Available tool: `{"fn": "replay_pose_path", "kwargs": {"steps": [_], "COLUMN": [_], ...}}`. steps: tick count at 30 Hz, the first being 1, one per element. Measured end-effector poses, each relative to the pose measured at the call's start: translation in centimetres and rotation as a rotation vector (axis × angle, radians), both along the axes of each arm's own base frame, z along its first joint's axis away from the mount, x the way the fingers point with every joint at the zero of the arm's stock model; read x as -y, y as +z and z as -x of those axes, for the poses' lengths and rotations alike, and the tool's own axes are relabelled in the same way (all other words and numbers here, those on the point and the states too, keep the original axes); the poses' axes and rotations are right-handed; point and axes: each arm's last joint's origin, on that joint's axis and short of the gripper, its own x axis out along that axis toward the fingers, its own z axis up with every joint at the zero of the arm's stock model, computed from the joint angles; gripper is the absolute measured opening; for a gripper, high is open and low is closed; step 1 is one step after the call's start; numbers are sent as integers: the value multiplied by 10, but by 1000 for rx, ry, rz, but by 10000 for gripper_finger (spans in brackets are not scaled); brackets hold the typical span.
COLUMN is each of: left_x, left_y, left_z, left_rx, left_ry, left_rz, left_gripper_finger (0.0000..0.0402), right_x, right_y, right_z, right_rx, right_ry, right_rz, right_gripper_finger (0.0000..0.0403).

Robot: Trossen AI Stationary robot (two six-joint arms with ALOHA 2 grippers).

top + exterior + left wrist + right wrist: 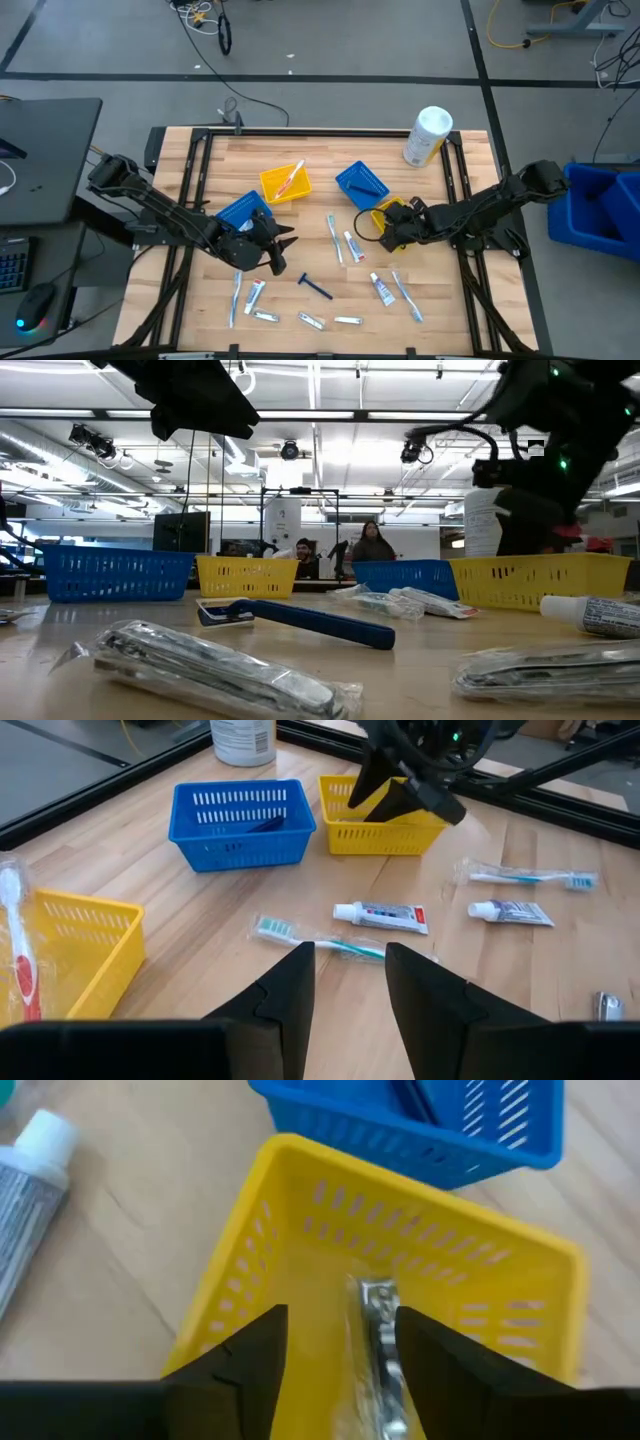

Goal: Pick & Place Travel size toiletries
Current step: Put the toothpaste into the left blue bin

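Hovering right hand [335,1355], slotted yellow plastic bin [250,1260], wrapped silver nail clipper inside

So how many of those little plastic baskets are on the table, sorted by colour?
Yellow slotted plastic baskets: 2 (one holding a red toothbrush, one under the right arm)
Blue slotted plastic baskets: 2 (one mid-table, one by the left arm)
Total: 4
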Motion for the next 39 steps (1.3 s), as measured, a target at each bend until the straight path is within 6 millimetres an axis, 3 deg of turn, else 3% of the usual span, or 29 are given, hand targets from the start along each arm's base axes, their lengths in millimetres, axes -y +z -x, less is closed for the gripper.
{"fn": "replay_pose_path", "kwargs": {"steps": [5,14,18,30,34,39], "left_x": [0,0,3,26,39,51], "left_y": [0,0,-1,-2,3,17], "left_z": [0,0,1,7,-4,-20], "left_rx": [0,27,30,21,-89,-368], "left_ry": [6,33,6,-61,-91,-76], "left_rz": [-11,68,166,347,337,279], "left_gripper_finger": [132,132,132,118,116,117], "right_x": [-4,-21,-33,-53,-54,-54], "right_y": [30,59,64,65,66,66], "right_z": [-11,-41,-46,-41,-41,-41], "right_rx": [-39,201,282,282,290,286], "right_ry": [24,194,265,383,385,393], "right_rz": [-5,-38,-58,-48,-52,-44], "right_gripper_finger": [206,190,183,184,188,185]}}
